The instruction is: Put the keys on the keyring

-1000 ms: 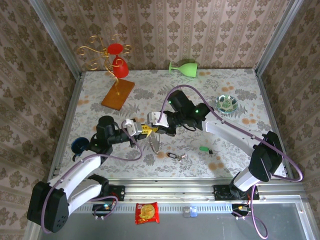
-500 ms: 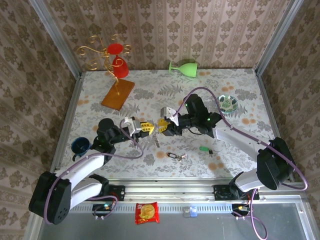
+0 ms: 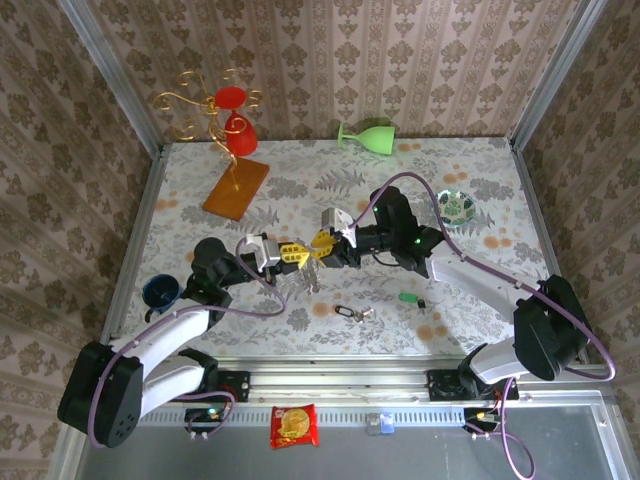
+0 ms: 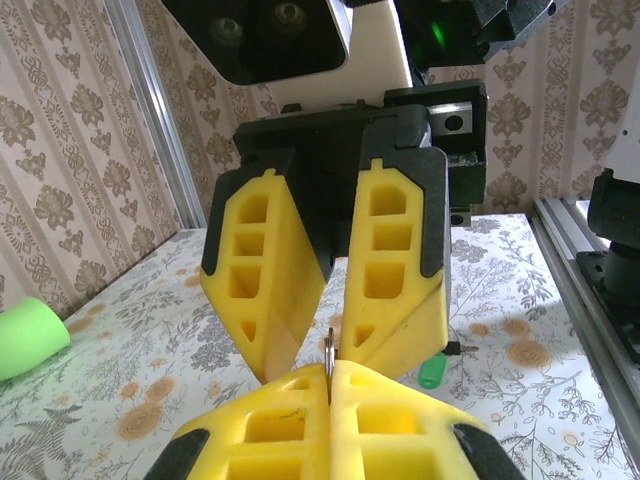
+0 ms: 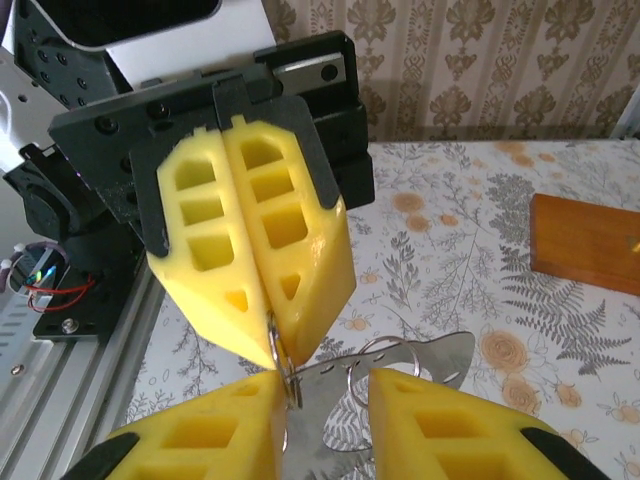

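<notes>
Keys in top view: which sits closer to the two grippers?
The silver key with the small ring, lying lower centre; the green-headed key lies farther off to the right.

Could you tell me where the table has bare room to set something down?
Bare table lies at the back between the wooden stand and green goblet, and behind the patterned dish. The centre is crowded: left gripper and right gripper meet at the keyring, the silver key and green key just nearer.
</notes>
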You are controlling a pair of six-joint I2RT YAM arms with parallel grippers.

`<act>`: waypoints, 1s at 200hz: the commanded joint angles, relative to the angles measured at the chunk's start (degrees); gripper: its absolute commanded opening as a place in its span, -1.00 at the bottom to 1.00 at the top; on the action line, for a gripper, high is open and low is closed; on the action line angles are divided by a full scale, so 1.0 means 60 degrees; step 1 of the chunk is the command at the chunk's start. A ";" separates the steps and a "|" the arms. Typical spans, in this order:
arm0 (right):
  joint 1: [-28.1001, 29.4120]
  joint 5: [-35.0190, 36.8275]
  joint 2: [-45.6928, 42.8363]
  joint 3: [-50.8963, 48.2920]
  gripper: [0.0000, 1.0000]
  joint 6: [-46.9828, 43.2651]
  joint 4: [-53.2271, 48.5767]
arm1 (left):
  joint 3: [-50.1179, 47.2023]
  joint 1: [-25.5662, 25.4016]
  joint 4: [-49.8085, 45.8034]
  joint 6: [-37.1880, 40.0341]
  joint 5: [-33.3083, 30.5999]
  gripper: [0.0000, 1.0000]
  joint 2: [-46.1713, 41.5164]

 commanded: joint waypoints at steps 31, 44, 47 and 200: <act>0.0106 -0.0403 -0.0106 0.0065 -0.75 0.0239 0.0340 | -0.0028 -0.0058 0.0625 -0.0235 0.0280 -1.00 0.0037; 0.0099 -0.0397 -0.0082 0.0125 -1.00 0.0205 0.0273 | -0.0023 -0.0055 0.0606 -0.0226 0.0200 -1.00 0.0013; 0.0099 -0.0385 -0.0081 0.0150 -1.00 0.0185 0.0231 | -0.0040 -0.0055 0.0593 -0.0210 0.0154 -1.00 0.0011; 0.1321 0.3109 0.1114 0.3805 -1.00 -0.4489 -0.6677 | 0.1635 -0.0216 -0.5851 0.3130 -0.0756 -0.52 -0.0793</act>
